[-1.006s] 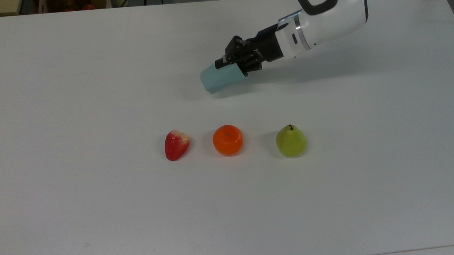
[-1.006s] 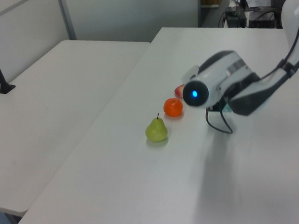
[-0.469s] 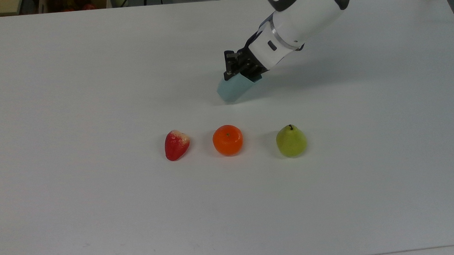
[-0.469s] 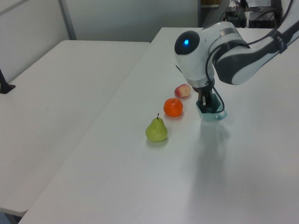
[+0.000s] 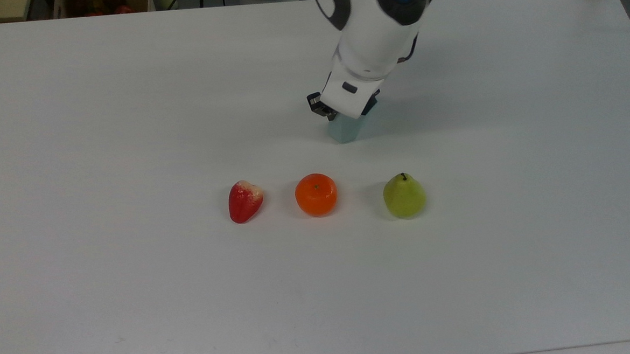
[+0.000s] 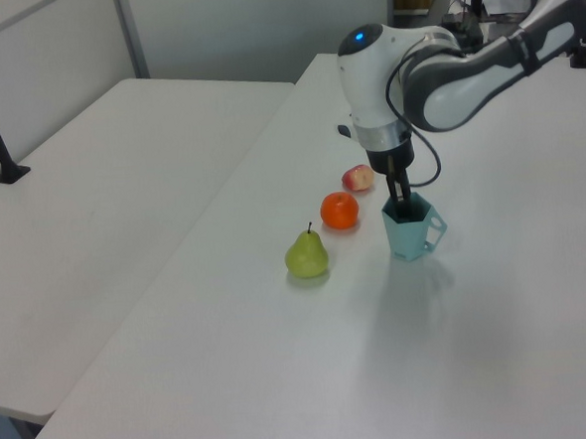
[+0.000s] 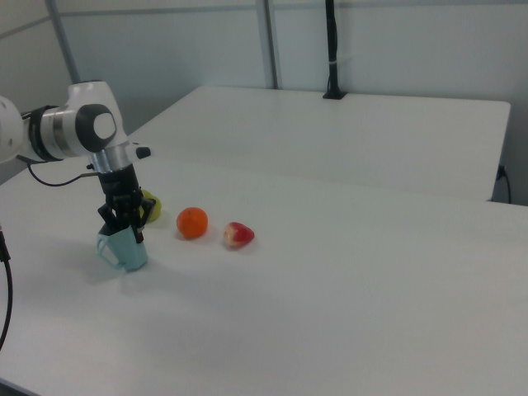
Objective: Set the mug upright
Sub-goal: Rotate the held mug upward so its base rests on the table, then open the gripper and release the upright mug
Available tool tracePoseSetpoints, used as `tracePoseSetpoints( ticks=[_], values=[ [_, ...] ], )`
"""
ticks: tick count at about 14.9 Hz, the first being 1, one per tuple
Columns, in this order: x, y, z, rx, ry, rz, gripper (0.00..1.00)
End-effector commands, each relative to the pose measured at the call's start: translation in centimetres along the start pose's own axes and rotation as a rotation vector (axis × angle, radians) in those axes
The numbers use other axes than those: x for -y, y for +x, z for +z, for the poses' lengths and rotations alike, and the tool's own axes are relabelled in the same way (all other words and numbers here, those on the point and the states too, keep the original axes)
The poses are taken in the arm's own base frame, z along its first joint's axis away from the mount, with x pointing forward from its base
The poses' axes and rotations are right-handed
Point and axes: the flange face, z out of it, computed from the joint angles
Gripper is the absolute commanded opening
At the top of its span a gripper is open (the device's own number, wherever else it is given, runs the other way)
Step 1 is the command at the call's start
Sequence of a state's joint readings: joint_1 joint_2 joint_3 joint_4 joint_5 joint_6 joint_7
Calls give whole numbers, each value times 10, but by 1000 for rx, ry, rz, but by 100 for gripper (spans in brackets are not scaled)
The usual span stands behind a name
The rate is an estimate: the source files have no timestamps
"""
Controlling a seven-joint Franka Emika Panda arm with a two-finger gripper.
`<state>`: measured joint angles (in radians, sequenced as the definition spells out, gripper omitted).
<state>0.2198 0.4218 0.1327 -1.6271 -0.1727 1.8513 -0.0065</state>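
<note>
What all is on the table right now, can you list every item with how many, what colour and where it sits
mug: one, pale light-blue, standing upright with a handle on its side, behind the fruit row in the top view
strawberry: one, red with a pale top, at the top view's left end of the row
orange: one, orange, middle of the row
pear: one, yellow-green, at the top view's right end of the row
table: one, white, under everything
second table: one, white, at the left view's left
arm: one, white, reaching down over the mug
hand: one, black, gripping the mug's rim
</note>
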Motion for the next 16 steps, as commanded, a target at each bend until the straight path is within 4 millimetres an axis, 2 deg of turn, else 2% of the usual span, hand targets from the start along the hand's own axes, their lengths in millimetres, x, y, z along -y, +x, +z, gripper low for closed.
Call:
tracePoseSetpoints(
  ticks=[1,2,3,4,5,6,7,8,9,13,16],
  values=[
    [-21,-6,0,-24,87,-140,0],
    [-24,-6,2,-22,88,-136,4],
    [-26,-7,1,-20,88,-133,24],
    [-30,-8,1,-15,87,-124,52],
    [-33,-9,0,-14,76,-124,55],
    [-34,-9,-1,-14,73,-119,70],
    [-35,-10,-1,-9,73,-118,72],
    [-36,-11,-3,-4,71,-115,81],
    [-40,-14,-8,-2,69,-91,100],
    [-84,-49,-67,-53,32,78,100],
    [-109,-69,-97,-99,27,304,100]
  ],
)
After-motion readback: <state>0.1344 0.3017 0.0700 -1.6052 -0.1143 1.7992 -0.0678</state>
